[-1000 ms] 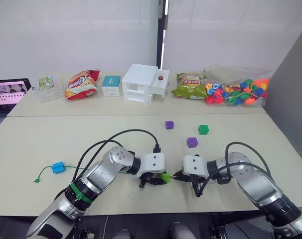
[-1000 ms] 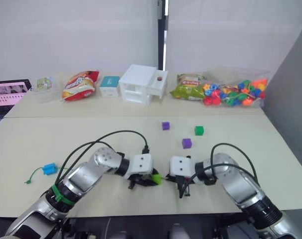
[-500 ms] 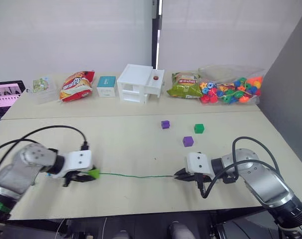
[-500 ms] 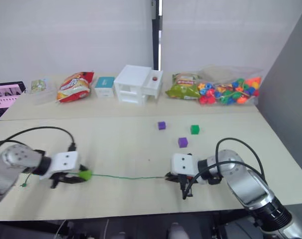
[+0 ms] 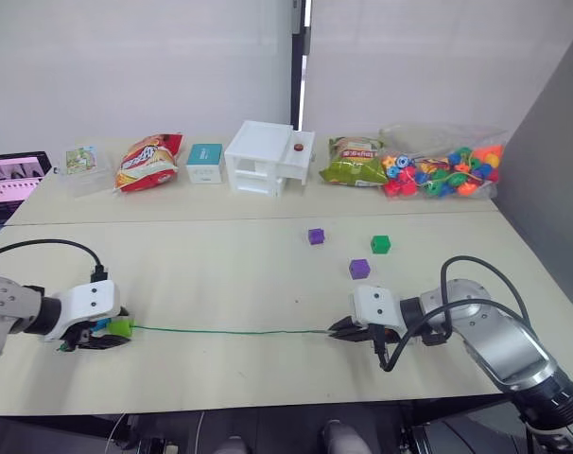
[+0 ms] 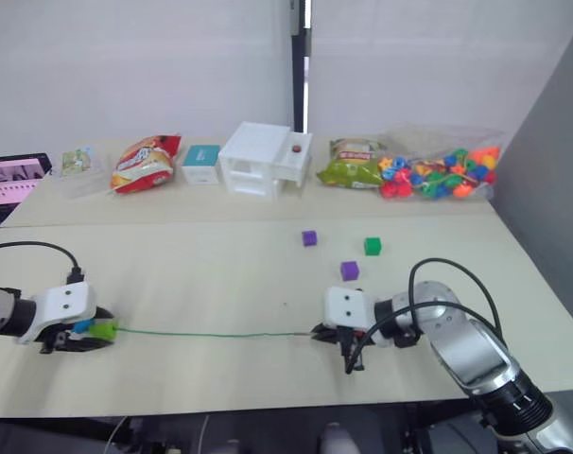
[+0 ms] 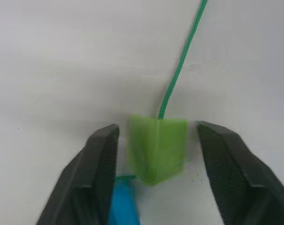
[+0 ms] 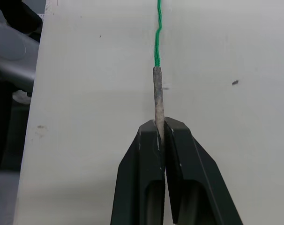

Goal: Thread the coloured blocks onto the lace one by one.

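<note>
The green lace (image 5: 230,331) lies stretched across the near table. My right gripper (image 5: 338,330) is shut on its stiff pale tip (image 8: 158,101). At the far left end, a light green block (image 7: 158,147) sits threaded on the lace, right beside a blue block (image 7: 122,206). My left gripper (image 5: 102,336) is open, with its fingers (image 7: 100,159) on either side of the light green block and small gaps to both. Two purple blocks (image 5: 316,235) (image 5: 359,269) and a dark green one (image 5: 380,244) lie loose beyond the right gripper.
Along the back table stand a clear bag of bright beads (image 5: 447,175), two snack bags (image 5: 355,163) (image 5: 152,161), a white box (image 5: 268,159), a teal box (image 5: 204,162) and a clear container (image 5: 81,165). A laptop (image 5: 12,178) sits far left.
My left gripper has travelled far left along the lace with the light green block, which now rests against the blue block. The right gripper has kept hold of the tip.
</note>
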Controlling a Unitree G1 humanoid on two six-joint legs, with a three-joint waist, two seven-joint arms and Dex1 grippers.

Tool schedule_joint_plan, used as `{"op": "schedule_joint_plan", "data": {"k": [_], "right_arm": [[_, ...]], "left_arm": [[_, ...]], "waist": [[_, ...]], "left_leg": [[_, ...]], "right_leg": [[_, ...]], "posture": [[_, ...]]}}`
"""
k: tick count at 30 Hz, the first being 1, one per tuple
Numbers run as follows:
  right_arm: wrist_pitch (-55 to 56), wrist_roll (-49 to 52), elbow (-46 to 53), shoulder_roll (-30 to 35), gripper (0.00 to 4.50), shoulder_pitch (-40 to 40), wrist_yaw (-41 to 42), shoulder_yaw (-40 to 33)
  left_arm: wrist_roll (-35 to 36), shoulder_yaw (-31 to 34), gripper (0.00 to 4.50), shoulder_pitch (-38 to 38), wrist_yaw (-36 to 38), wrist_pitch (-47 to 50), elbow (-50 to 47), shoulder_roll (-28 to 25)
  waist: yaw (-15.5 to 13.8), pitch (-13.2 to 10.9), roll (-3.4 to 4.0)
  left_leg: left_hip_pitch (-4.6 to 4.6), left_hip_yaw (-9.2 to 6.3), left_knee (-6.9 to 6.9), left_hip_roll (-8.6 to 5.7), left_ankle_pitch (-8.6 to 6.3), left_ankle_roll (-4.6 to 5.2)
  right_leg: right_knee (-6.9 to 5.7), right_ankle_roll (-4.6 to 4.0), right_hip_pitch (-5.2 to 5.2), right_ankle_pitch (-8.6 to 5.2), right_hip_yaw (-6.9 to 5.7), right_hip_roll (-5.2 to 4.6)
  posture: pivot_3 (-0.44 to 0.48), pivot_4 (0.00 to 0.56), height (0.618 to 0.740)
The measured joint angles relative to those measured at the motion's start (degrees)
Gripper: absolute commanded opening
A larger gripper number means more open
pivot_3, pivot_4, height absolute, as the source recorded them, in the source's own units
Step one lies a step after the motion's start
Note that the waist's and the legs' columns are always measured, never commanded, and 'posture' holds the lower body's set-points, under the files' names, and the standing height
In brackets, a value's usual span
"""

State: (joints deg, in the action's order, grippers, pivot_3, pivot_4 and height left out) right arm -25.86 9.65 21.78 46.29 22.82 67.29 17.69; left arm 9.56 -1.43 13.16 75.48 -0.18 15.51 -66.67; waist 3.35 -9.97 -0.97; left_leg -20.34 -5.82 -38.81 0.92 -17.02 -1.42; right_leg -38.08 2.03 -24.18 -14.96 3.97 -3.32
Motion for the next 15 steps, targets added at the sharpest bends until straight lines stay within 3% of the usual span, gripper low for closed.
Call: {"op": "schedule_joint_plan", "data": {"k": [1,7,10,15], "right_arm": [[-0.10,-0.12,-0.12,-0.13,0.00,0.47,-0.01,0.27],[-4.08,-2.32,-0.42,-2.02,0.00,3.93,-1.69,3.65],[-7.46,-4.67,-0.29,-3.33,0.00,6.38,-2.77,7.00],[-11.97,-6.79,-0.45,-5.19,0.00,8.80,-4.31,9.69]], "left_arm": [[1.23,0.35,4.16,0.11,0.41,1.93,-2.08,0.07],[12.45,2.36,4.16,3.97,0.86,17.58,-20.04,4.22],[12.35,-5.01,4.16,7.27,-4.21,22.68,-28.97,14.45],[6.29,-14.92,4.16,11.84,-9.81,24.53,-29.38,24.06]], "waist": [[-0.07,-0.06,-0.11],[-0.55,-0.07,-0.12],[-0.89,-0.06,-0.12],[-0.85,-0.06,-0.17]], "left_leg": [[-0.02,-0.01,0.00,0.00,0.00,0.00],[-0.02,0.00,0.00,-0.06,0.00,0.00],[-0.06,-0.01,-0.09,-0.09,0.00,-0.01],[-0.09,-0.08,-0.12,-0.10,0.00,-0.01]], "right_leg": [[0.00,0.00,-0.02,0.00,-0.01,0.00],[0.00,0.01,-0.01,0.00,-0.01,-0.07],[0.01,0.02,0.01,0.01,-0.01,-0.08],[-0.03,0.00,-0.04,0.02,-0.01,-0.04]], "posture": [[0.000,0.150,0.740],[0.000,0.150,0.740],[0.000,0.150,0.740],[0.000,0.150,0.740]]}}
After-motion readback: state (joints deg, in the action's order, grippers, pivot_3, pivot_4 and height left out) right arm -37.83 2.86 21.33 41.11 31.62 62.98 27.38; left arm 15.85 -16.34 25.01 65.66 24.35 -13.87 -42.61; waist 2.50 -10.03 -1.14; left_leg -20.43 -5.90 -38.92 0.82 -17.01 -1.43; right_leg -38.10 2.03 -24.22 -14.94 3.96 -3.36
